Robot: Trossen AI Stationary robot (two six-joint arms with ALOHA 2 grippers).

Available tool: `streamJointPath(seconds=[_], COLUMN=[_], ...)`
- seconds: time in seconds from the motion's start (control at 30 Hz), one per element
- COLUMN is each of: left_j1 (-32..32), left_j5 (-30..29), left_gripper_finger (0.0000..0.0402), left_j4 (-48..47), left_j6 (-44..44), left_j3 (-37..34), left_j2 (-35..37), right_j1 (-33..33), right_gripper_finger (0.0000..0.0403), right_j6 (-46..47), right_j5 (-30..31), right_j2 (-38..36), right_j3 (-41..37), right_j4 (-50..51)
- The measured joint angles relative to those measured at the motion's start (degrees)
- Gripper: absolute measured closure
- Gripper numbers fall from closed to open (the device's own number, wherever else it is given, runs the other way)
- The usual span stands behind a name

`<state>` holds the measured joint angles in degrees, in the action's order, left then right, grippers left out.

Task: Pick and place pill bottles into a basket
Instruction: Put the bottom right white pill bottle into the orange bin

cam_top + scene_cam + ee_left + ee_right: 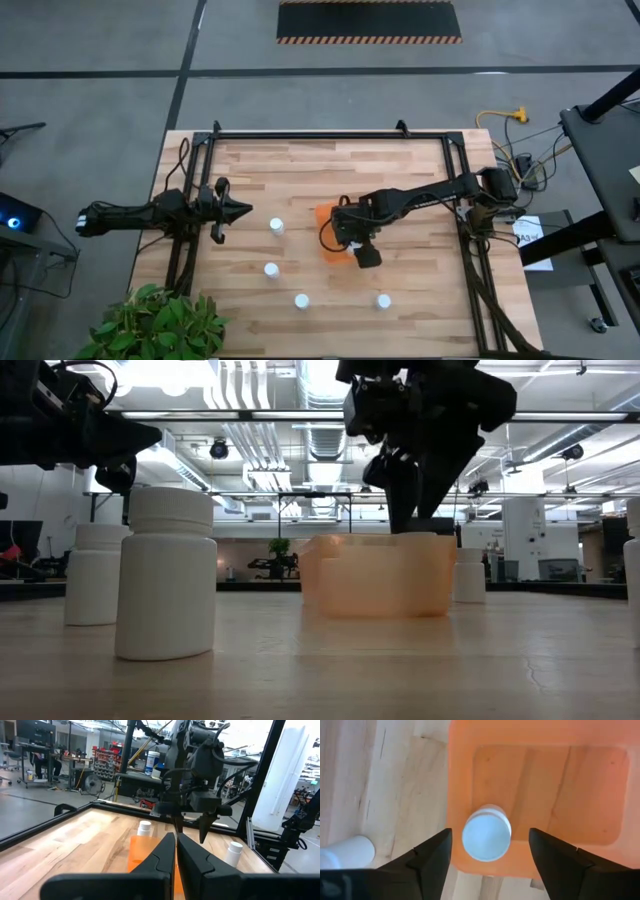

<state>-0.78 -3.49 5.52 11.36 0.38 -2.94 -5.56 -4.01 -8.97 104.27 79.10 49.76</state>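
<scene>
Orange basket point(322, 214) mid-desk, white capped bottles standing around it and one inside.

The basket is a small, translucent orange rectangular bin, upright, its floor showing the wood grain beneath. One bottle point(486, 837) stands upright inside it, against one wall, round cap up. Five more bottles stand upright on the desk point(420, 180): one point(277, 226) just left of the basket, one point(271, 269) nearer and to the left, and two along the near side, point(302, 300) and point(384, 300) one right of the basket, well apart from each other. All are identical white cylinders.
</scene>
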Motion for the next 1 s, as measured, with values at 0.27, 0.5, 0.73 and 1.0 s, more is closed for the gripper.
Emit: streamJointPath(seconds=[0.27, 0.5, 0.73, 1.0], left_j1=[0.0, 0.0, 0.0, 0.0], left_j5=[0.0, 0.0, 0.0, 0.0], left_gripper_finger=[0.0401, 0.0401, 0.0401, 0.0401], left_j4=[0.0, 0.1, 0.0, 0.0], left_j6=[0.0, 0.0, 0.0, 0.0], left_j3=[0.0, 0.0, 0.0, 0.0], left_j2=[0.0, 0.1, 0.0, 0.0], right_j1=[0.2, -0.3, -4.1, -11.5], right_gripper_finger=[0.0169, 0.0172, 0.0172, 0.0172], right_j6=[2.1, 9.1, 16.2, 20.6], right_j5=[0.0, 0.1, 1.5, 1.9], right_j2=[-2.7, -9.0, -13.1, -13.7], right_j3=[1.7, 1.1, 0.6, 0.6], right_j4=[3.5, 3.8, 4.1, 4.1])
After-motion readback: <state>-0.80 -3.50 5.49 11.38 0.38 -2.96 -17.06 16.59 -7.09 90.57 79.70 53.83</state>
